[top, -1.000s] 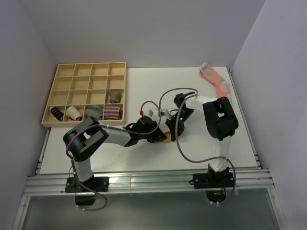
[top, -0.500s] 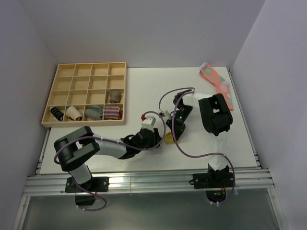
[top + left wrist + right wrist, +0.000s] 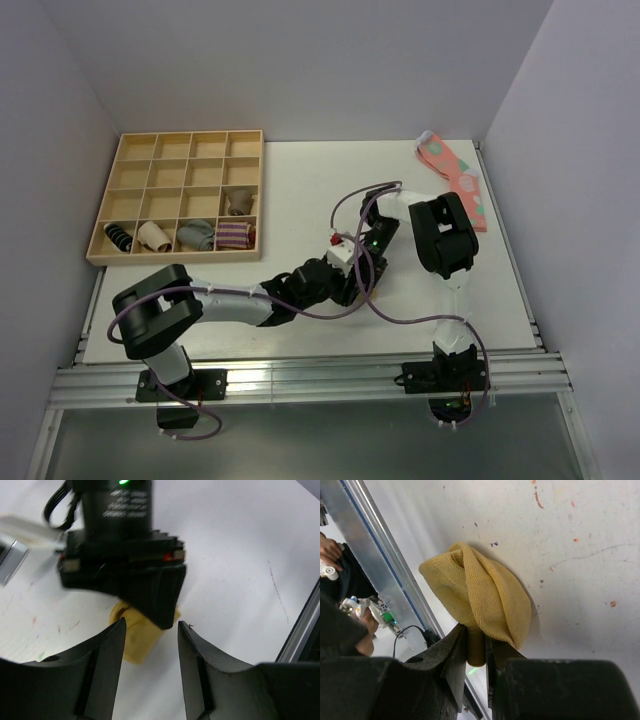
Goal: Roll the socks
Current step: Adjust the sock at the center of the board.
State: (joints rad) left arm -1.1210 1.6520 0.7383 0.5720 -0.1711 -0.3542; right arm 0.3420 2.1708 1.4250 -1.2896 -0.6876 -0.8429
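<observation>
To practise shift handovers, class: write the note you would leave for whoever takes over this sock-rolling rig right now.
Right pincer: shut on the yellow socks, which are bunched into a bundle lying against the table.
Left pincer: open, holding nothing, facing the bundle.
Done: socks gathered into a loose roll.
Left: probably tighten and finish the roll; the pictures do not show whether it would hold on its own.
</observation>
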